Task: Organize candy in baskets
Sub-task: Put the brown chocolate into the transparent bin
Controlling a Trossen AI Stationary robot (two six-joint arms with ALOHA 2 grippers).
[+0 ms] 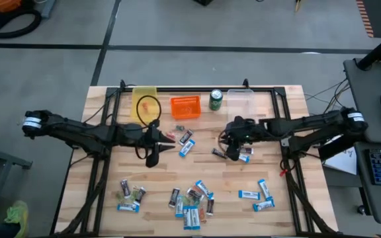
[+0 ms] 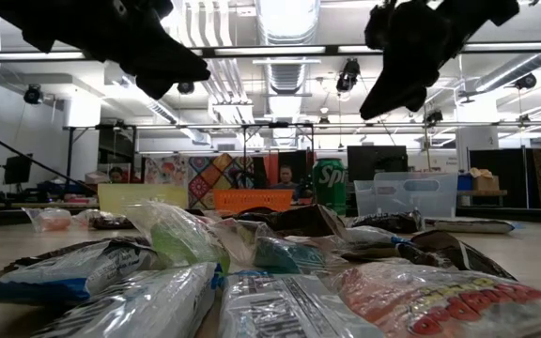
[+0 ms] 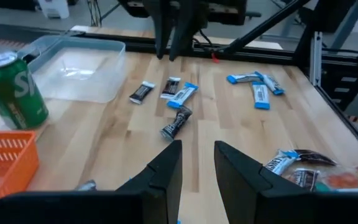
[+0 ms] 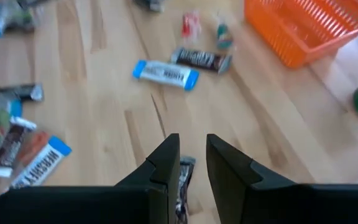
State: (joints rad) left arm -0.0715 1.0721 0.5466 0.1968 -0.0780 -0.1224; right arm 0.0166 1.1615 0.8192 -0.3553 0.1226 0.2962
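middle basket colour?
Orange mesh basket, between the yellow one and the green can; clearest in the high view.

We see bare wood on the table (image 1: 104,192) along its left edge and at the near right corner. The far edge is lined by the yellow basket (image 1: 145,100), orange basket (image 1: 184,107), green can (image 1: 216,100) and clear basket (image 1: 241,99). A candy pile (image 1: 192,198) crowds the near edge's middle. Both arms span mid-table; the gap between them looks passable, though scattered bars (image 1: 186,142) lie there.
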